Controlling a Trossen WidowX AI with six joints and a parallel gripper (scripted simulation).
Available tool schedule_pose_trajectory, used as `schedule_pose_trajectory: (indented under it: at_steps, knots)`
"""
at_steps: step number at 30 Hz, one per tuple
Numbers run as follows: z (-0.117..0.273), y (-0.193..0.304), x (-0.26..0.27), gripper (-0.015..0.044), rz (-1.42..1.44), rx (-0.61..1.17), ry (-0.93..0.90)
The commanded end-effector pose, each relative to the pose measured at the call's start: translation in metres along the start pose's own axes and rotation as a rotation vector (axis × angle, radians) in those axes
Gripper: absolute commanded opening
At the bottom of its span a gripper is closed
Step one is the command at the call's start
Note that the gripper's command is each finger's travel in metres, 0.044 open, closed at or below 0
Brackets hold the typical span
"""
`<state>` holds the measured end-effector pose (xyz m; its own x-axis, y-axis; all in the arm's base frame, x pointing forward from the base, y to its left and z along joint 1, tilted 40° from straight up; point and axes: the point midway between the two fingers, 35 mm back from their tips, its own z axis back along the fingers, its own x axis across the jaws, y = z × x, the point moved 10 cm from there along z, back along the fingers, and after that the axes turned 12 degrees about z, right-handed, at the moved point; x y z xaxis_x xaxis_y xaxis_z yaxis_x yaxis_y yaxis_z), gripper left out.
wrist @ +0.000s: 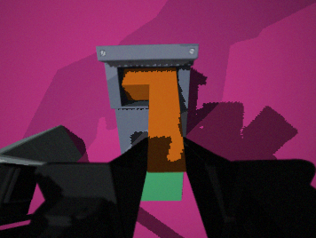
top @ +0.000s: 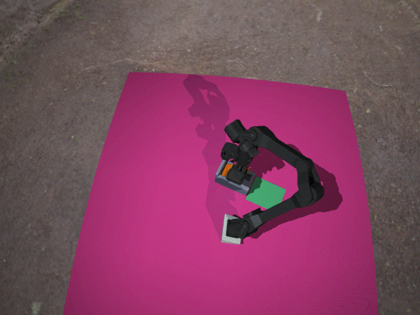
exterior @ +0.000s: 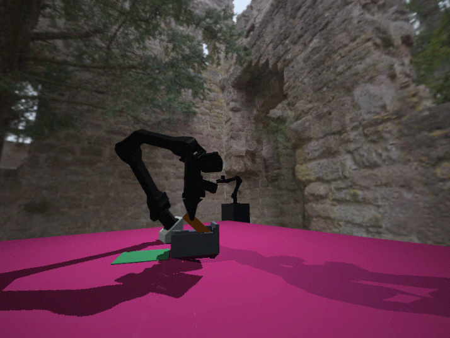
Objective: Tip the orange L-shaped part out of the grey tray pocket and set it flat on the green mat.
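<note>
The orange L-shaped part [top: 226, 170] [exterior: 201, 226] [wrist: 163, 102] is tilted steeply. Its straight end is raised above the grey tray [top: 232, 187] [exterior: 194, 244] [wrist: 148, 52], and its L-shaped end is low, at the pocket near the tray's taller end wall. My gripper [exterior: 192, 219] [wrist: 164, 141] is shut on the raised straight end, one finger on each side. Whether the low end still touches the pocket is hard to tell. The green mat [top: 266, 194] [exterior: 140, 256] [wrist: 161, 187] lies flat against the other end of the tray. The arm hides part of the orange part in the top view.
The arm's pale base [top: 225, 234] [exterior: 165, 237] stands near the tray and mat. The arm's links arch over the table beside the mat. Another small arm on a dark block [exterior: 235, 213] shows in the background of the exterior view.
</note>
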<state>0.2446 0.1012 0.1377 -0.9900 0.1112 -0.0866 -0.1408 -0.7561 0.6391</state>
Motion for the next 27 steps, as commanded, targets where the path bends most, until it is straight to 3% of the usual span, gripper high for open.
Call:
schedule_pose_trajectory:
  at_steps: [1,27]
  knots:
    - [0.007,-0.001,0.000,0.0000,-0.003,-0.007,0.001]
    - [0.048,0.000,0.000,0.0000,-0.002,-0.008,0.000]
